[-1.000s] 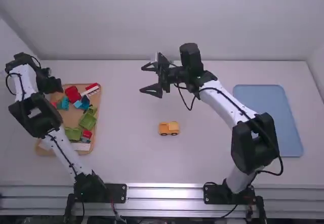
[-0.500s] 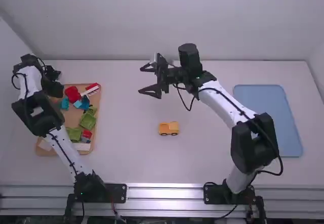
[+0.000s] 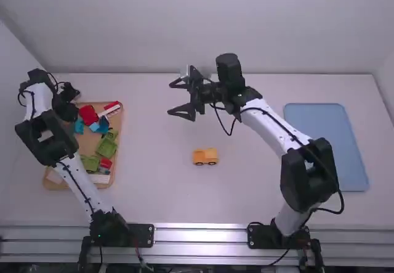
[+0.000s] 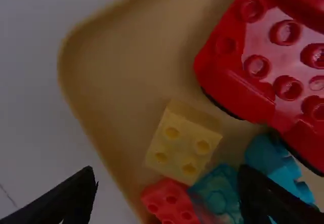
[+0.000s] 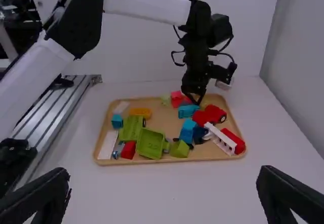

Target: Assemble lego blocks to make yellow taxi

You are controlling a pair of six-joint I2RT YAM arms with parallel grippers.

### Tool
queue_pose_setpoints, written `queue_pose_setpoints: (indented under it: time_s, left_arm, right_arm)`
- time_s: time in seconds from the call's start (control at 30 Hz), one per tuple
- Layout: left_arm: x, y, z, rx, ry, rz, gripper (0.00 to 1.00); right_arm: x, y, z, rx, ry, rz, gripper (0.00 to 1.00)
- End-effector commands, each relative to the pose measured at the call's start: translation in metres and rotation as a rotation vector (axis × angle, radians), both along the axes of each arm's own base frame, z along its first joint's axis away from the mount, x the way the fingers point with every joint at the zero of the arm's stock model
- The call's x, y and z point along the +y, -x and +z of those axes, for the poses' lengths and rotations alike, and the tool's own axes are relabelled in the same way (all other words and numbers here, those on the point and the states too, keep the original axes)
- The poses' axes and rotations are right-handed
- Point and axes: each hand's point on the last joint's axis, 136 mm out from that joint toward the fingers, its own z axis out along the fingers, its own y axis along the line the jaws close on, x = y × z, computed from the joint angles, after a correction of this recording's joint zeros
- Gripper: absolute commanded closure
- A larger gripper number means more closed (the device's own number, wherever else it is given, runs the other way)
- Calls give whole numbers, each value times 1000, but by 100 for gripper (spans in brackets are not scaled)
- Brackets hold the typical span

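The yellow taxi (image 3: 209, 156) is seen as a small yellow-orange vehicle on dark wheels, set upright on the open middle of the white table (image 3: 154, 187), between the two arms and touched by neither gripper.

The right gripper (image 3: 174, 98) is held beyond the vehicle, above the table, with its fingers spread wide and nothing gripped between them.

The left gripper (image 3: 64, 108) is held at the far left corner of the wooden tray (image 3: 119, 138). In the left wrist view its fingers are likewise parted wide, and nothing is held. A pale yellow block (image 4: 179, 143), studded on top, is seen lying in the tray near the rim. Against its edge a small red block (image 4: 169, 201) and a teal block (image 4: 217, 193) are placed, and a larger red piece (image 4: 233, 77) is found near it, apart from it.

Elsewhere in the tray, as shown in the right wrist view, a yellow-orange piece (image 5: 140, 112), a green open piece (image 5: 151, 144), a bright blue block (image 5: 187, 131) and a long white piece (image 5: 108, 145) are contained, with other blocks scattered among them.

On the right side of the table, well apart from the vehicle, a flat light-blue tray (image 3: 326, 143) is laid.
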Motion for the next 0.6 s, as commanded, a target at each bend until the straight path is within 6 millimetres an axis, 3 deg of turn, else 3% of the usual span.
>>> queue_pose_setpoints:
  time_s: [0.0, 0.27, 0.47, 0.57]
  left_arm:
    - [-6, 5, -22, 26, 36, -36, 27]
    - [-6, 5, -39, 20, 30, -36, 31]
    - [-11, 7, -42, 31, 40, -41, 48]
    - [-14, 7, -43, 33, 55, -45, 64]
  right_arm:
    - [6, 2, 9, -25, -15, 24, 1]
    - [12, 7, 11, -38, -22, 40, 1]
    - [12, 4, 16, -37, -36, 31, 1]
    - [12, 4, 16, -37, -36, 32, 1]
